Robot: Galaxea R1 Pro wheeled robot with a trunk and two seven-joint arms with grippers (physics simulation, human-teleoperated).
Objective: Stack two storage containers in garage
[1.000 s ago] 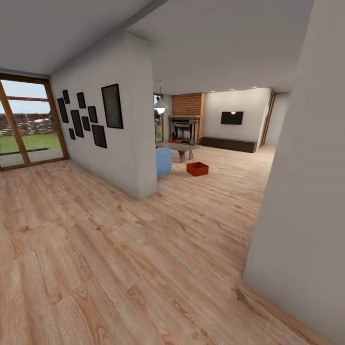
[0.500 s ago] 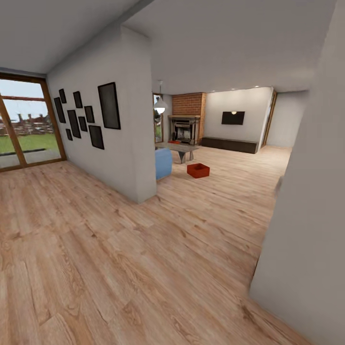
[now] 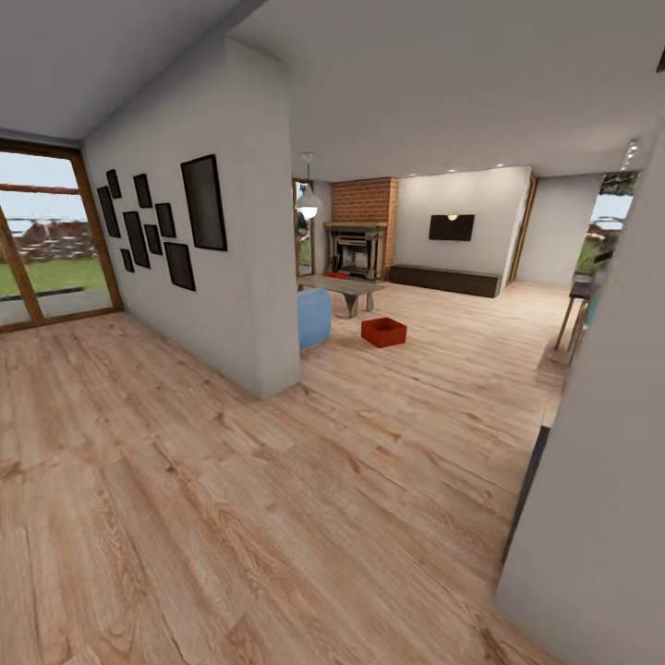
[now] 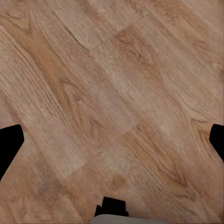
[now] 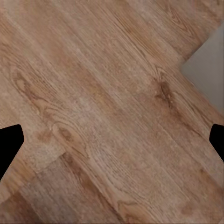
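One rust-red storage container (image 3: 383,332) sits on the light wood floor of the living room, far ahead past a wall corner and next to a pale blue sofa (image 3: 314,317). A small red shape (image 3: 336,274) shows beyond the coffee table (image 3: 349,287); it is too small to tell what it is. In the left wrist view my left gripper (image 4: 112,140) is open, with its black fingertips (image 4: 9,142) wide apart over bare wood planks. My right gripper (image 5: 112,140) is open too, above planks, with nothing between its fingertips (image 5: 9,142).
A wall hung with black frames (image 3: 205,203) ends in a corner (image 3: 277,369) at my left front. A grey wall (image 3: 600,462) stands close on my right. A brick fireplace (image 3: 356,247) and a wall TV (image 3: 452,227) are at the back, and glass doors (image 3: 46,249) are far left.
The whole head view has shifted with the robot's own motion. The near right wall takes up less of the picture and an opening beyond it now shows. The container has not moved.
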